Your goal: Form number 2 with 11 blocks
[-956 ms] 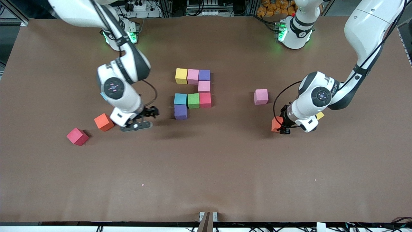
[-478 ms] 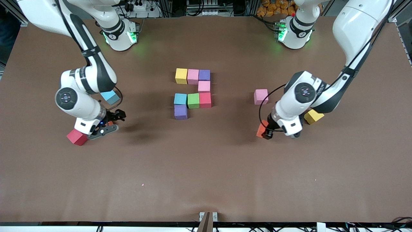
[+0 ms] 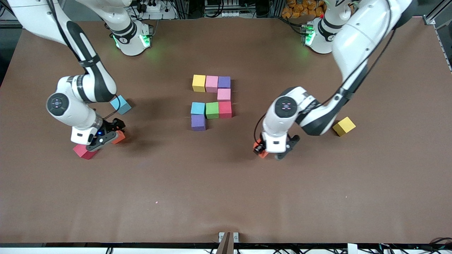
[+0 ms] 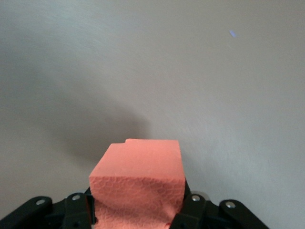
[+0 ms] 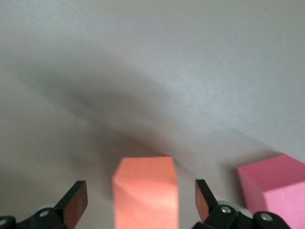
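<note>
Eight blocks form the partial number 2 [image 3: 211,102] mid-table. You carry an orange cube [image 4: 138,186] clamped in the left gripper [image 3: 269,151]; foam dents, grip flat faces. Right gripper [image 3: 102,137], jaws apart, straddles another orange cube [image 5: 144,191].

I see bare table [image 3: 226,183] under my left gripper [image 3: 265,150], partial number 2 [image 3: 212,102] nearby, yellow block [image 3: 344,126] near its arm.

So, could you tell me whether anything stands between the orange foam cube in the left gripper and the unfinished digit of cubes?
Nothing visible does. The left gripper holds the orange foam cube over bare brown table, and only open tabletop lies between it and the purple foam cube at the digit's nearest end.
</note>
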`<control>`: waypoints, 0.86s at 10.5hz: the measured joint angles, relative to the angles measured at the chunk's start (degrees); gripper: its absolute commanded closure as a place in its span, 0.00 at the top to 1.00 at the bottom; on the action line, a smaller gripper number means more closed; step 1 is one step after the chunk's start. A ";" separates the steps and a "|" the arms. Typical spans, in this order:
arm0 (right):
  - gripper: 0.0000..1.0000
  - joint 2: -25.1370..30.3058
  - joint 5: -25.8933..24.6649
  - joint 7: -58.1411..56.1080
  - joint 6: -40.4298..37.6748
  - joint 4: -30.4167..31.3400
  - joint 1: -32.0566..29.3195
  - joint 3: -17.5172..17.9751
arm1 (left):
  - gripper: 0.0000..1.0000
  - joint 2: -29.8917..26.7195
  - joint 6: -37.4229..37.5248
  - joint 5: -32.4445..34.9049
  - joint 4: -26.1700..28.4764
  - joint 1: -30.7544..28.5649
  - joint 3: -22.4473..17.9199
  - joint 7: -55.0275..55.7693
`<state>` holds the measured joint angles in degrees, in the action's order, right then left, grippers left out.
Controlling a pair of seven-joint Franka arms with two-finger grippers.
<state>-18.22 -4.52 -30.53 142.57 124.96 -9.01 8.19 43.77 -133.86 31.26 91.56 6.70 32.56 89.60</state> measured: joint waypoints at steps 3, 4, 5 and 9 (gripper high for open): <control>1.00 -0.43 0.00 -1.84 3.39 1.70 -1.19 -0.01 | 0.23 3.43 0.12 0.00 -6.58 8.62 -3.61 -7.69; 1.00 -1.05 0.01 -1.80 6.32 3.29 -1.19 -0.09 | 0.23 4.55 0.15 0.00 -8.64 10.02 -3.72 -8.48; 1.00 -1.90 0.01 -1.80 8.18 4.49 -1.19 -0.20 | 0.23 5.48 0.17 -0.06 -10.36 11.23 -3.73 -8.64; 0.37 -3.15 0.01 -1.82 9.19 5.11 -1.16 -0.37 | 0.23 6.68 1.22 -4.62 -13.89 12.12 -4.20 -8.64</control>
<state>-21.36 -4.51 -32.35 151.75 130.07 -10.17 7.82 50.45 -132.64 26.64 77.67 18.83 28.36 80.97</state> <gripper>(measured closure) 0.141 0.427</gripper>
